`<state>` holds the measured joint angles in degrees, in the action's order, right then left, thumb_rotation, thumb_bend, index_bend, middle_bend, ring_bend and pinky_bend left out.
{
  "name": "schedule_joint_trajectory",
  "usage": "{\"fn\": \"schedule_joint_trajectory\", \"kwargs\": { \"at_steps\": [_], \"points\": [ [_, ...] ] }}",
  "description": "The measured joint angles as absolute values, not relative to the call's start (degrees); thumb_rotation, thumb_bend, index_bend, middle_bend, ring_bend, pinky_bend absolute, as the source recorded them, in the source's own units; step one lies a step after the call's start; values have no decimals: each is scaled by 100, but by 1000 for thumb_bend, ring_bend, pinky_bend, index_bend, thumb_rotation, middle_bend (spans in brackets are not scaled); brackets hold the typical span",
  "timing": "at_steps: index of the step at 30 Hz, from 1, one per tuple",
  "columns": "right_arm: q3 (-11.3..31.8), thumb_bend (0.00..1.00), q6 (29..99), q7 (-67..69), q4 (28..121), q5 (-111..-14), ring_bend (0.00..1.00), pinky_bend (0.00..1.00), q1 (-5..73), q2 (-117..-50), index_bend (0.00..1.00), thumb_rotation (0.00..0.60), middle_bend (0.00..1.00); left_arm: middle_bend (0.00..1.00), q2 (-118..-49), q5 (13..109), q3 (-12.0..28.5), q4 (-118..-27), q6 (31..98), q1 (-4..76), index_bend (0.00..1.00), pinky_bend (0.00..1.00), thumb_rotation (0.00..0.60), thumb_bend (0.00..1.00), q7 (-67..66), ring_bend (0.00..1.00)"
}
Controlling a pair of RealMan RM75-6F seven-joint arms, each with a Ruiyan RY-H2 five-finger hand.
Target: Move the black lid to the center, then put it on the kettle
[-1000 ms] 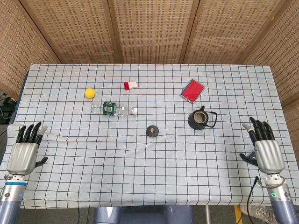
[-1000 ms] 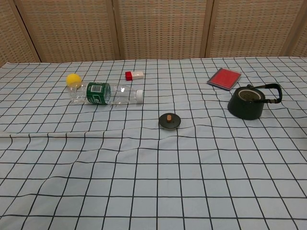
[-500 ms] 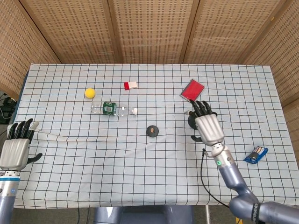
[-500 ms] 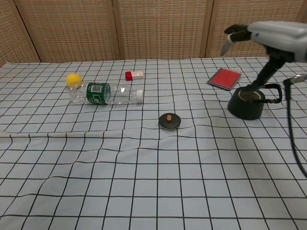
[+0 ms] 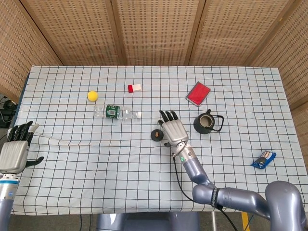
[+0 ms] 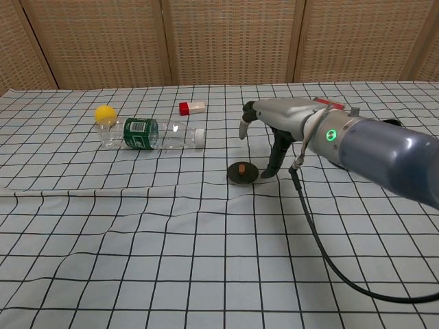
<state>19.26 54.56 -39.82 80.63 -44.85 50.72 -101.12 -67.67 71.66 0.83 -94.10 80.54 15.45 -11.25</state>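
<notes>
The black lid [image 5: 156, 135] with a brown knob lies flat near the table's center; the chest view shows the lid [image 6: 243, 173] too. To its right stands the black kettle [image 5: 207, 122], uncovered; the arm hides it in the chest view. My right hand [image 5: 172, 129] hovers just right of the lid, fingers spread and holding nothing. In the chest view the right hand [image 6: 274, 122] is above and right of the lid, its thumb reaching down beside the rim. My left hand [image 5: 14, 151] hovers at the table's left edge, empty with fingers apart.
A plastic bottle [image 5: 117, 112] lies on its side left of the lid, with a yellow ball [image 5: 92, 95] and a red-and-white block [image 5: 134, 88] behind it. A red book [image 5: 198, 93] lies behind the kettle. A blue packet [image 5: 263, 159] lies at the front right.
My right hand has swept left from over the kettle to just beside the lid. The lid and the kettle stay where they were; the left hand has shifted slightly left.
</notes>
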Motion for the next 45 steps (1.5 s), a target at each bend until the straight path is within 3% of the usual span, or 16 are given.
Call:
{"fn": "schedule_joint_trajectory", "kwargs": {
  "at_steps": [4, 25, 35, 45],
  "points": [
    [1916, 315, 5313, -3893, 7541, -4387, 0, 0, 5296, -10414, 358, 600, 57, 0, -6722, 7180, 135, -9419, 7961, 1523, 0, 0, 600, 68, -1041, 0],
    [1757, 387, 4993, -3685, 6400, -4228, 0, 0, 5729, -11092, 345, 600, 64, 0, -6577, 7137, 317, -9497, 7670, 1433, 0, 0, 600, 68, -849, 0],
    [1685, 479, 5027, -3833, 6308, -4124, 0, 0, 5757, -11162, 367, 600, 69, 0, -6520, 7209, 356, -9554, 7614, 1389, 0, 0, 600, 68, -772, 0],
    [1649, 489, 5300, -3874, 6744, -4242, 0, 0, 5677, -11000, 399, 600, 68, 0, -6505, 7246, 387, -9583, 7582, 1358, 0, 0, 600, 68, -791, 0]
  ]
}}
